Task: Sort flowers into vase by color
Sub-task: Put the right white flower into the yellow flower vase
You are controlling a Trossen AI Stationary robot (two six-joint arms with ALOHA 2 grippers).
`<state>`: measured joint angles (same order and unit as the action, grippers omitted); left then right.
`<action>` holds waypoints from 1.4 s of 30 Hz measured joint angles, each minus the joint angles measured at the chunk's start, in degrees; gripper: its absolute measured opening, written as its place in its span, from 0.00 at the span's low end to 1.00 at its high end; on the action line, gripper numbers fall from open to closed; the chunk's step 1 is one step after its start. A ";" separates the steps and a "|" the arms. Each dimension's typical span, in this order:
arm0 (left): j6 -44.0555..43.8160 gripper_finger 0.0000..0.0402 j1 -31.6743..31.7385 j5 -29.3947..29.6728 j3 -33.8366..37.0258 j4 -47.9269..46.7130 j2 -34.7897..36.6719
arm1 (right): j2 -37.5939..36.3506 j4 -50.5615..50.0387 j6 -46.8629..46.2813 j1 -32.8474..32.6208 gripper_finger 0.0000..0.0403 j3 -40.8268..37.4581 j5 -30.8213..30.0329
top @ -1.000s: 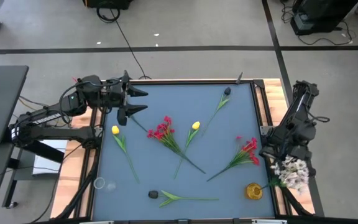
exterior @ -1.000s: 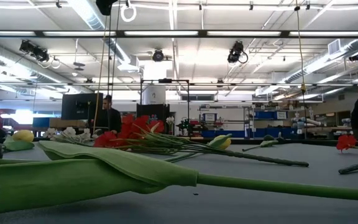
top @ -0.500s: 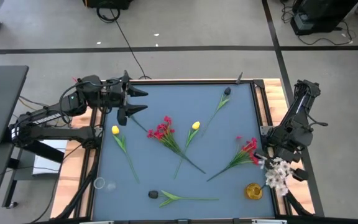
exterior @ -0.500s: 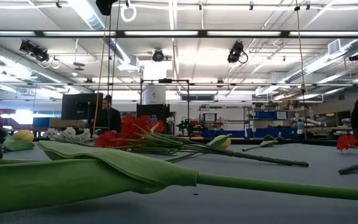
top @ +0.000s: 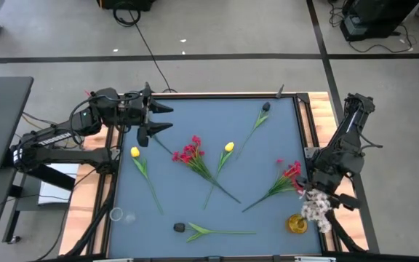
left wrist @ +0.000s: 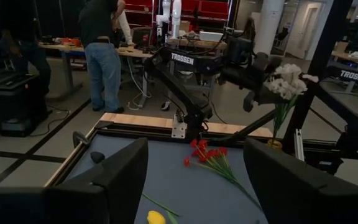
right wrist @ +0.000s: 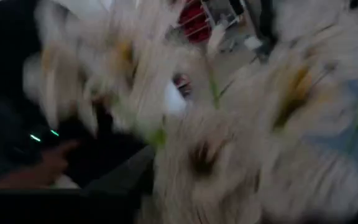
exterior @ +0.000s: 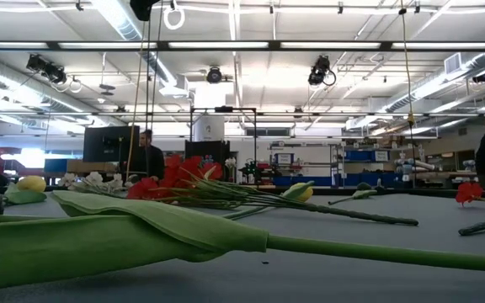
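The right hand [top: 318, 195] is letting go of the white flowers [top: 316, 211]. They stand just beside the hand, in the yellow vase [top: 297, 223] at the near right corner of the tabletop [top: 195, 116]. The left hand [top: 160, 118] waits open over the far left corner. The other flowers lie flat: two red bunches [top: 188, 152] in the middle and at the right, two yellow tulips [top: 228, 148], and two dark buds [top: 180, 228].
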<state>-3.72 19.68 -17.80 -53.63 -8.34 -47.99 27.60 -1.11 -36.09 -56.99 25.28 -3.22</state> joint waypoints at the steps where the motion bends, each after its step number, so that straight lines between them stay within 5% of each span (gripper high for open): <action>1: 0.01 0.67 0.02 -0.02 0.00 0.00 0.00 | -0.31 0.00 -2.22 0.00 0.52 0.00 0.84; 13: -0.01 0.67 0.01 0.00 0.00 -0.02 0.01 | -4.16 -2.18 -17.19 0.40 0.56 0.11 2.89; 23: -0.01 0.67 0.00 0.00 0.00 0.00 0.02 | -3.28 -9.92 -22.49 1.01 0.77 2.17 7.85; 29: 0.00 0.67 0.00 -0.01 0.00 -0.02 0.02 | -3.25 -11.28 -14.47 1.09 0.78 11.31 7.03; 34: -0.01 0.67 0.00 -0.02 0.00 0.00 0.02 | -1.19 -26.81 -6.09 1.14 0.78 17.03 1.97; 42: -0.01 0.67 0.00 -0.01 0.00 0.00 0.02 | 6.23 -31.26 -4.11 1.09 0.80 17.08 16.45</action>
<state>-3.73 19.68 -17.81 -53.63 -8.34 -47.97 33.83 -32.37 -40.21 -55.90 42.36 13.23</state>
